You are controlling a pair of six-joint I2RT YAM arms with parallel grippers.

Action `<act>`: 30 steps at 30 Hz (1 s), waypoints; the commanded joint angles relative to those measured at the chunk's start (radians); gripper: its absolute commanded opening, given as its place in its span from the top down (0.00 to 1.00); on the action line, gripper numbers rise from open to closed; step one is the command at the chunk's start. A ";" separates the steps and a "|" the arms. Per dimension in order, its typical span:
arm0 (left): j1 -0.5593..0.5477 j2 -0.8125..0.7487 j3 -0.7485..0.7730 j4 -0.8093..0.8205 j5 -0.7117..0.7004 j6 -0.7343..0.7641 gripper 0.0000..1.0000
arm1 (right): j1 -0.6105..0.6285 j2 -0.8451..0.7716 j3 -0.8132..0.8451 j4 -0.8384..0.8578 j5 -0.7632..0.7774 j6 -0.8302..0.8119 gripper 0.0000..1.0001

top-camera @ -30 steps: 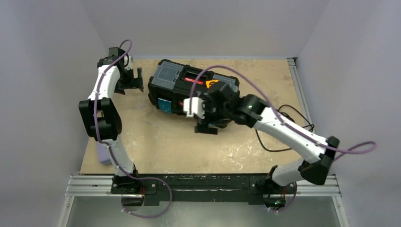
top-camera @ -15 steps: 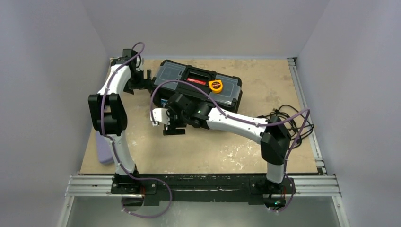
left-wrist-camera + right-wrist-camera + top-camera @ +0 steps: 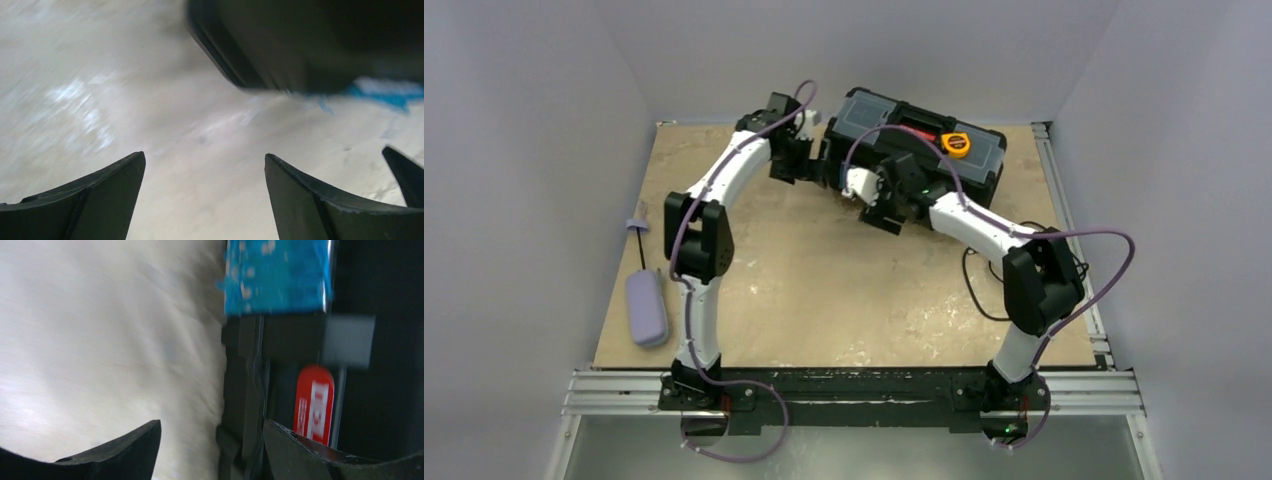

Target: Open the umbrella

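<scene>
Lavender, folded, the umbrella [image 3: 646,310] lies untouched at the table's [image 3: 844,290] near left edge, shaft pointing away; well apart, both arms work the toolbox [image 3: 924,140] at the far side; left claw [image 3: 205,157] wide, empty, beside its end; right claw [image 3: 212,425] wide, the box's front edge seen through its gap, unclamped. Likely clearing room: push low and evenly so the box neither twists nor sheds the tape measure [image 3: 956,145]; the box's red label [image 3: 314,402] has white letters too blurred to read.

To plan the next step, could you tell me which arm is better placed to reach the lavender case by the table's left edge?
Left, likely: the lavender case lies beside the left arm, while the right gripper sits away at the toolbox.
</scene>
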 commanded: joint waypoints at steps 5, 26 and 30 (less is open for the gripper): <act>-0.146 0.224 0.344 0.105 0.065 -0.027 0.08 | -0.304 -0.013 0.040 0.056 0.161 -0.121 0.24; 0.409 -0.896 -0.745 -0.162 -0.260 0.020 0.00 | -0.425 -0.067 0.142 -0.122 0.094 0.023 0.18; 0.599 -1.034 -0.911 -0.188 -0.376 0.017 0.00 | -0.303 -0.124 0.137 -0.194 0.050 0.103 0.12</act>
